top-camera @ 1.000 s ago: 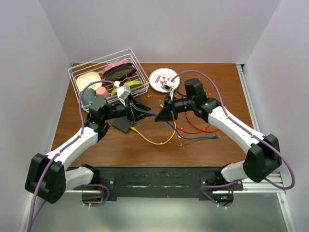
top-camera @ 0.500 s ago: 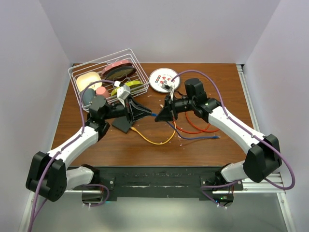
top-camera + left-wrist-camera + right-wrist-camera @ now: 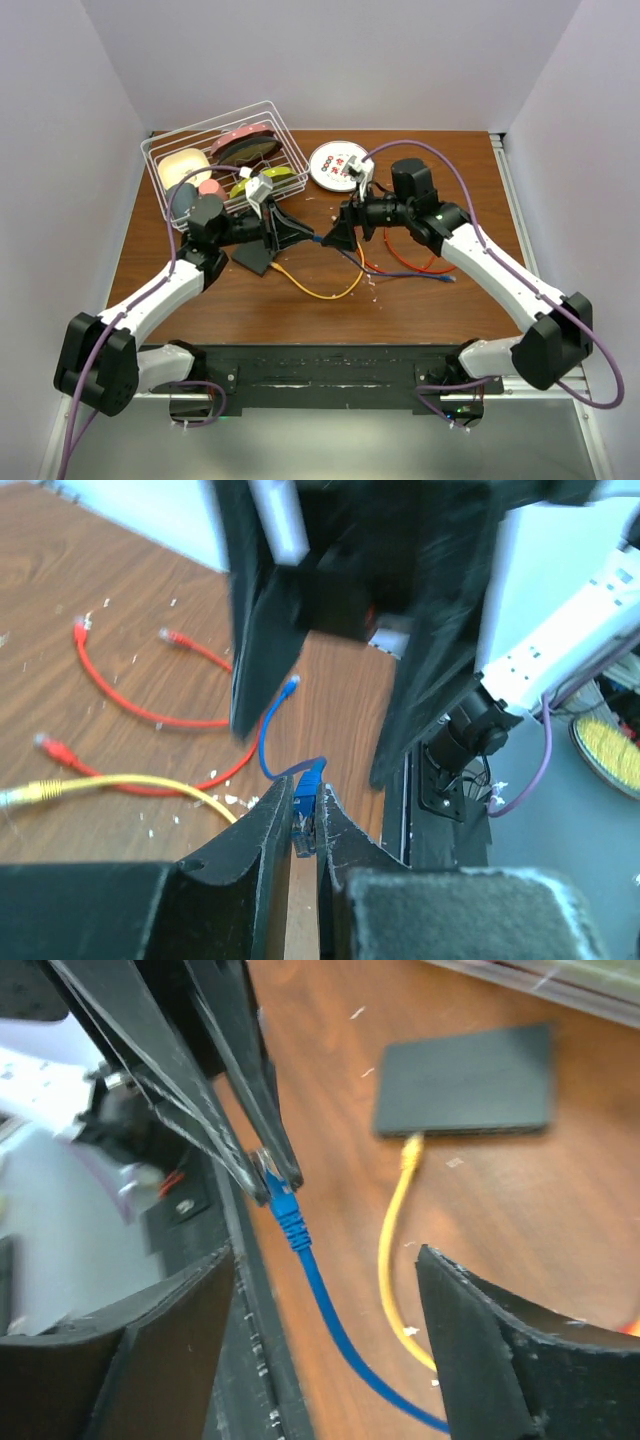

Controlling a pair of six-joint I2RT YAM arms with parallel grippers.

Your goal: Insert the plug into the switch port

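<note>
Right wrist view shows the blue plug (image 3: 284,1198) nipped at the tips of the left pincer (image 3: 305,805), which is clamped narrowly on it, a hold over its front end, not fit for steering it to a port. Its blue cable (image 3: 335,1320) trails between the fingers of the right pincer (image 3: 325,1260), spread wide and empty, seemingly leaving the carrying to the left. Beyond it the switch (image 3: 465,1080) lies flat on the bench (image 3: 560,1220), a yellow cable (image 3: 388,1250) plugged in.

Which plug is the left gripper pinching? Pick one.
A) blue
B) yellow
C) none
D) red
A: in the left wrist view, the left gripper is shut on the blue plug, which sits between its fingertips.
</note>
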